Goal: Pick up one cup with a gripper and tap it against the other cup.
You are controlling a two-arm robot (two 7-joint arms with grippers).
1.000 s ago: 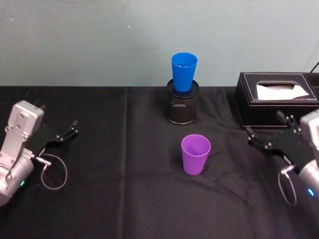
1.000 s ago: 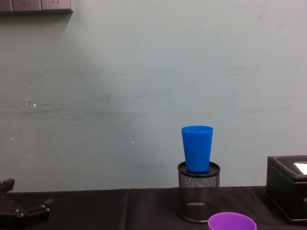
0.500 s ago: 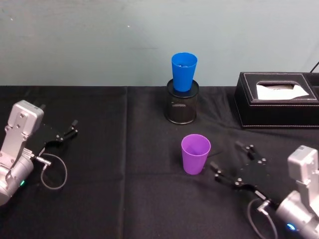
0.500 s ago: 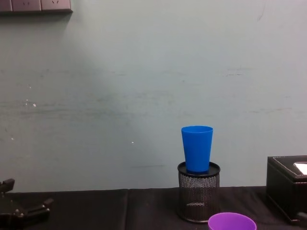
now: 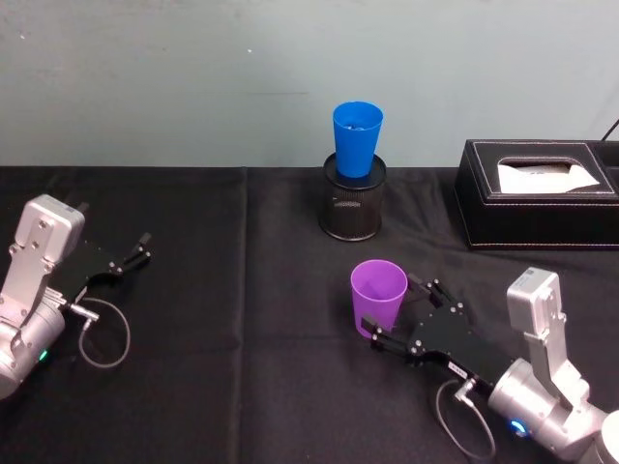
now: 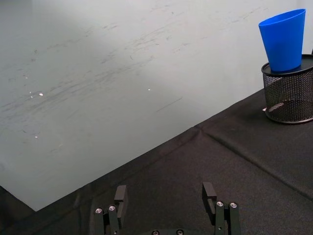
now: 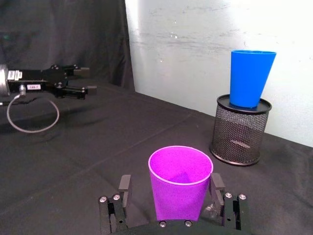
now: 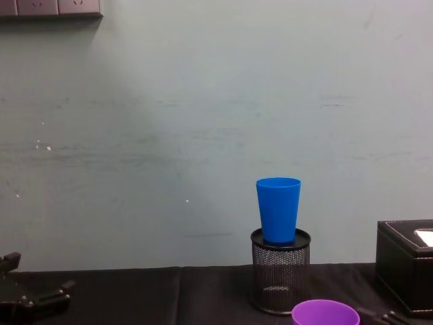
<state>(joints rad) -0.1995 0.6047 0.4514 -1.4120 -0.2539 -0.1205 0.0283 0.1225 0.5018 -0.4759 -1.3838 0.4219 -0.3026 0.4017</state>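
The purple cup (image 5: 378, 295) stands upright on the black cloth at the middle of the table. My right gripper (image 5: 401, 315) is open, with one finger on each side of the cup's lower body. In the right wrist view the purple cup (image 7: 180, 183) sits between the fingers (image 7: 124, 187) of the right gripper (image 7: 170, 185), with small gaps on both sides. The blue cup (image 5: 357, 138) stands upright on top of a black mesh pen holder (image 5: 352, 208) farther back. My left gripper (image 5: 131, 253) rests open at the far left.
A black tissue box (image 5: 537, 193) stands at the back right, beside the pen holder. A loose cable loop (image 5: 102, 333) hangs from the left wrist. The wall rises just behind the table's far edge.
My right gripper has swung in from the right edge toward the middle and now straddles the purple cup. The left arm and both cups have stayed put.
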